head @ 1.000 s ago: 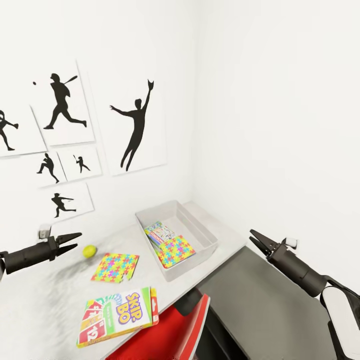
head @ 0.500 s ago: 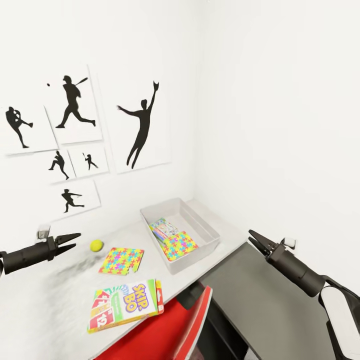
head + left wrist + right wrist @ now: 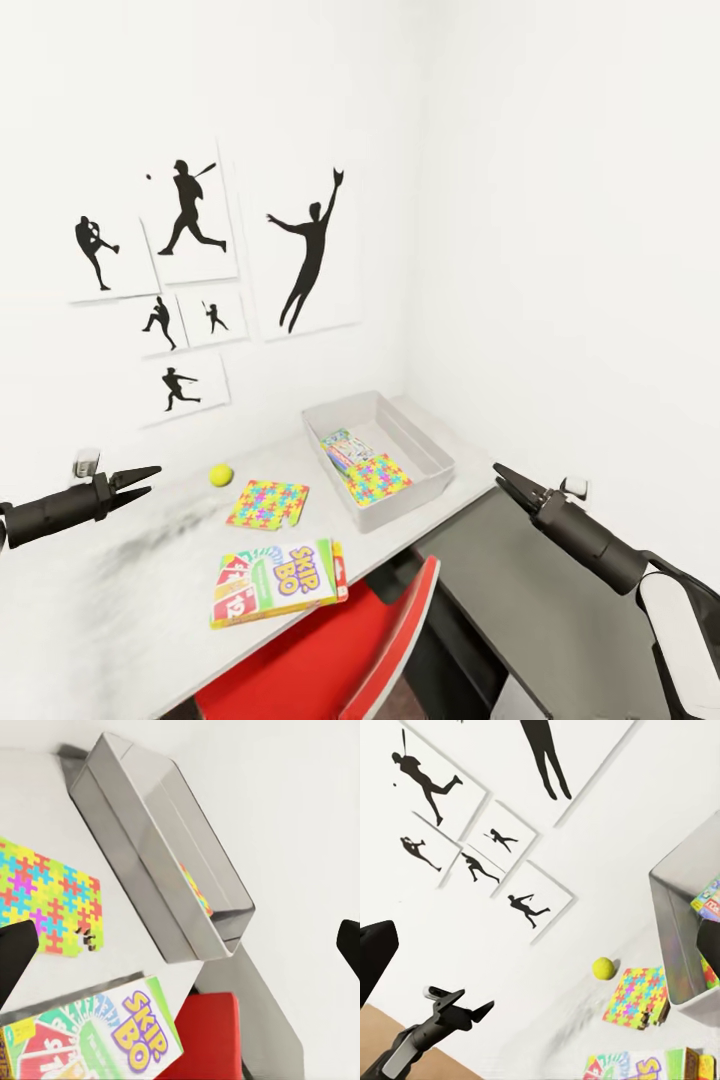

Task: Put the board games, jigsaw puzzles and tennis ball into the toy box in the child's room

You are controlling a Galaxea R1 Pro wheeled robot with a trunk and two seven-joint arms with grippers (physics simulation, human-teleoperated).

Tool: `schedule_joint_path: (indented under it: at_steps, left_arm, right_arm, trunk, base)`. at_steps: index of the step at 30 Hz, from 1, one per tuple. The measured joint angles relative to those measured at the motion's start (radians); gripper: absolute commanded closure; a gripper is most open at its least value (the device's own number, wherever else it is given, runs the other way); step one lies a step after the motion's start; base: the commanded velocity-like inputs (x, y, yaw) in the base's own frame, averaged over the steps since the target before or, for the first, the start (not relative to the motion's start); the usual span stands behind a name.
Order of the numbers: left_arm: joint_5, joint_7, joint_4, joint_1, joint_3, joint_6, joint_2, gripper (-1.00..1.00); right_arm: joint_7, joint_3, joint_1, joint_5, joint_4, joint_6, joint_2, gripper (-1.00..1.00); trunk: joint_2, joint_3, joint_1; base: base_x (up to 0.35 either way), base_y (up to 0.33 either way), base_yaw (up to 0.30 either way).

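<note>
Shifted rightward across the head view since a second ago is the whole scene, a camera move, while the things keep their places on the table (image 3: 120,600). Left gripper (image 3: 148,474) is held over the white top, jaws wide apart, nothing held. Just beyond lie the tennis ball (image 3: 221,474) and a jigsaw puzzle (image 3: 267,504), with the Skip-Bo board game (image 3: 278,583) at the near edge above a red chair (image 3: 320,660). Inside the toy box (image 3: 430,450) at the corner are seen a second puzzle (image 3: 378,477) and a game box (image 3: 346,450). Right gripper (image 3: 505,480) is poised beside the bin over a dark cabinet (image 3: 520,600), jaws wide open, empty.
</note>
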State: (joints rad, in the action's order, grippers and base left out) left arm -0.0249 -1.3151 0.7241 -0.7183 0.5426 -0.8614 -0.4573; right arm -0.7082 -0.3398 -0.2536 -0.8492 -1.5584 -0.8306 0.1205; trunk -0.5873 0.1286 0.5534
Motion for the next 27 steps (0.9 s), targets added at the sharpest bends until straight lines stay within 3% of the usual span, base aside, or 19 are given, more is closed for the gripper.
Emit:
schedule_joint_path:
  at_steps: [10,21,27]
  left_arm:
    - [0.0,0.0,0.0,0.0,-0.001,0.001,0.001,-1.0]
    - [0.0,0.001,0.0,0.0,-0.001,0.001,0.0,-1.0]
    - [0.0,0.001,0.0,0.0,-0.001,0.001,0.0,-1.0]
  right_arm:
    - [0.019,0.005,0.0,0.001,-0.002,0.002,-0.001,-1.0]
    - [0.167,0.103,-0.001,0.001,-0.003,0.001,-0.002,-1.0]
    - [0.195,0.117,-0.001,0.0,-0.003,0.001,-0.002,-1.0]
  trunk:
    - [0.0,0.0,0.0]
    - [0.0,0.0,0.0]
    - [0.0,0.0,0.0]
  base:
    - [-0.089,0.006,0.001]
    - [-0.102,0.038,0.0]
    - [-0.093,0.039,0.0]
